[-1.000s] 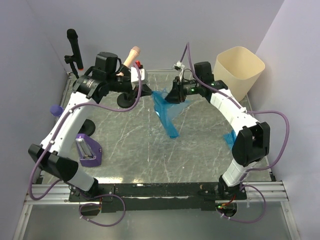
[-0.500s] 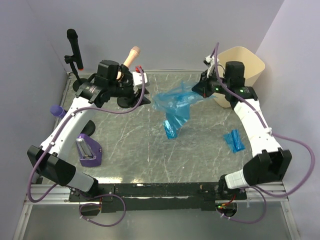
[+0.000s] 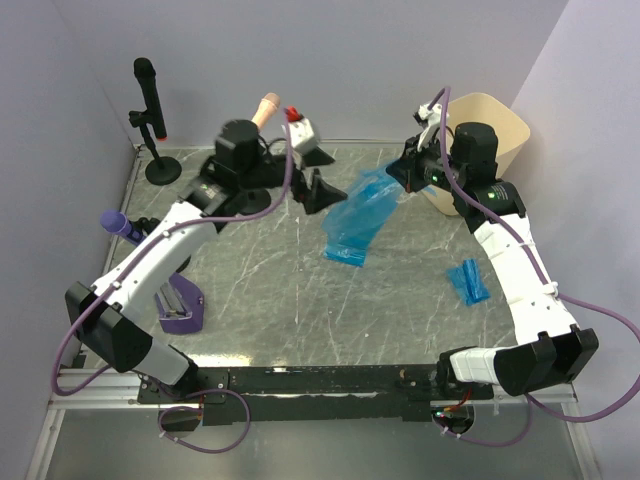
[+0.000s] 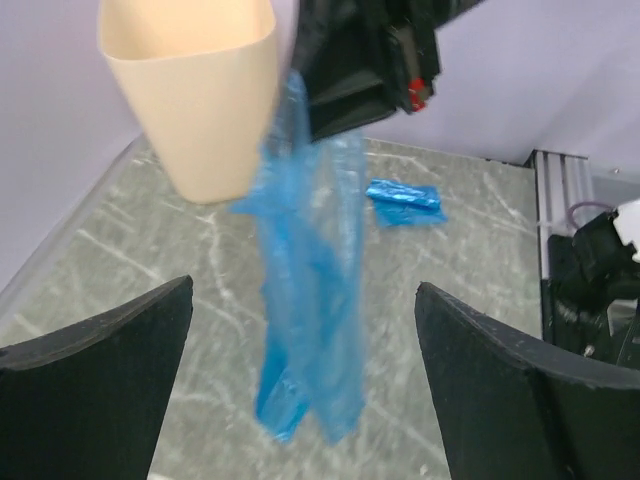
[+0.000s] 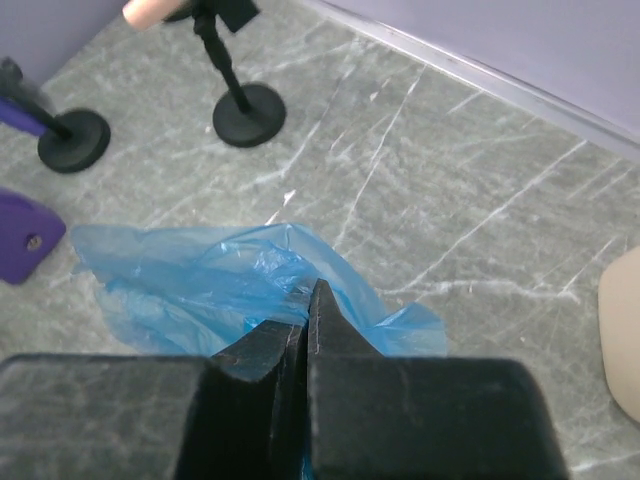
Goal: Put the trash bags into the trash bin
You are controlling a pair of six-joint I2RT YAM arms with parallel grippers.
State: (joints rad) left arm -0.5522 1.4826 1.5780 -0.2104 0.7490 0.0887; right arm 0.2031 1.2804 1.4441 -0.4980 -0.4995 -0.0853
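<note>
One folded blue trash bag (image 3: 467, 282) is laid flat on the table (image 3: 260, 290), nearer than the trash bin (image 3: 490, 130). The unfolded blue trash bag (image 3: 358, 215) is pinched by the fully closed right gripper (image 3: 403, 173) beside the bin, dangling. The left gripper (image 3: 322, 175) is spread wide, farther from the bin.

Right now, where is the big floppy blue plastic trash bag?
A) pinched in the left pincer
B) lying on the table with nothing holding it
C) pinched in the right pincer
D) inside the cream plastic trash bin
C: the right pincer is shut on the big floppy blue plastic trash bag, which hangs beside the cream plastic trash bin; the left pincer is open and empty.
</note>
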